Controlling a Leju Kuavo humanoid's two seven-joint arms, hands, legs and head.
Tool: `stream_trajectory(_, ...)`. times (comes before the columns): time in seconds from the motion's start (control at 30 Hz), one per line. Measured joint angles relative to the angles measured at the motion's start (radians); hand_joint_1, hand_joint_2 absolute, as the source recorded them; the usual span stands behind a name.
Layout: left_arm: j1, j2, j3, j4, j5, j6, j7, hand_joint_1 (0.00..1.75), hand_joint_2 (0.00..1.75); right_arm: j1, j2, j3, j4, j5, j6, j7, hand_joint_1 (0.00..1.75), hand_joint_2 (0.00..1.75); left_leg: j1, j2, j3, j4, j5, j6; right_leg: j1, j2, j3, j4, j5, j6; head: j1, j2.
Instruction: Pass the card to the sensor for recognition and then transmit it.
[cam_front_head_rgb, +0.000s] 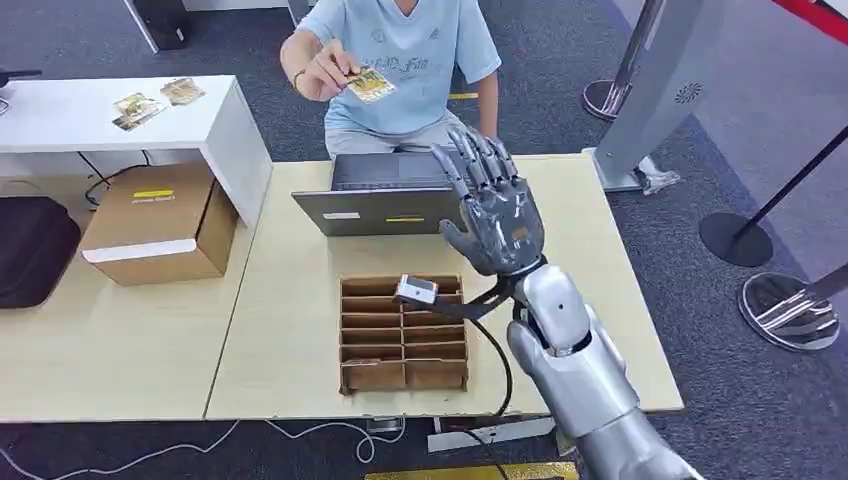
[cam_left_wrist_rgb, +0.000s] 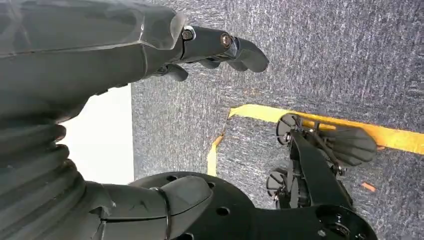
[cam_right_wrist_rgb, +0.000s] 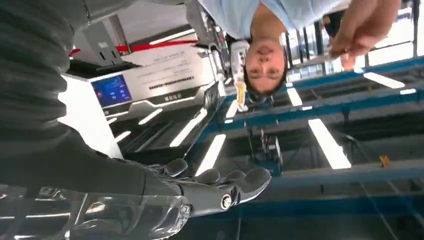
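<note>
A brown cardboard divider tray (cam_front_head_rgb: 404, 338) with rows of narrow compartments lies on the pale wooden table (cam_front_head_rgb: 290, 290). A small grey sensor box (cam_front_head_rgb: 416, 291) hangs from the right wrist above the tray's far edge, with a black cable running off toward the table's near edge. Just beyond the tray stands a grey laptop (cam_front_head_rgb: 385, 196), its lid toward the robot. Behind the laptop sits a person in a light blue shirt (cam_front_head_rgb: 410, 50), whose hand (cam_front_head_rgb: 318, 70) pinches a small yellowish card (cam_front_head_rgb: 371, 85) in the air, well beyond the tray and above the laptop's far side. To the left of the tray a brown cardboard box (cam_front_head_rgb: 158, 222) rests on a neighbouring table, and past that a white shelf (cam_front_head_rgb: 120, 115) bears two more cards (cam_front_head_rgb: 155, 101).

The silver right arm rises from the near right of the tray, its right hand (cam_front_head_rgb: 493, 205) upright over the laptop's right end, palm turned away, fingers (cam_right_wrist_rgb: 235, 185) straight and apart, holding nothing, well apart from the card. The left hand (cam_left_wrist_rgb: 210, 50) hangs over grey carpet, fingers loosely extended, nothing in them.
</note>
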Motion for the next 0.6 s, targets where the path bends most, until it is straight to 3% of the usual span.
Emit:
stream_trajectory(0.33,-0.001,0.003,0.000,0.000,-0.003,0.010,-0.003,0.00,1.75,-0.271,0.014,0.016,0.322,-0.018,0.050,0.042,0.00,1.75,0.000,0.000,0.000,0.000,0.001,0.000,0.000,0.000,0.000,0.000,0.001,0.000,0.000,0.000)
stream_trajectory(0.6,-0.003,0.007,-0.003,0.000,-0.005,0.010,-0.010,0.00,1.75,-0.392,0.043,0.017,0.477,-0.021,0.045,0.063,0.00,1.75,0.000,-0.001,-0.001,0.000,0.001,0.000,0.000,0.000,-0.001,0.000,0.001,0.000,0.000,0.000)
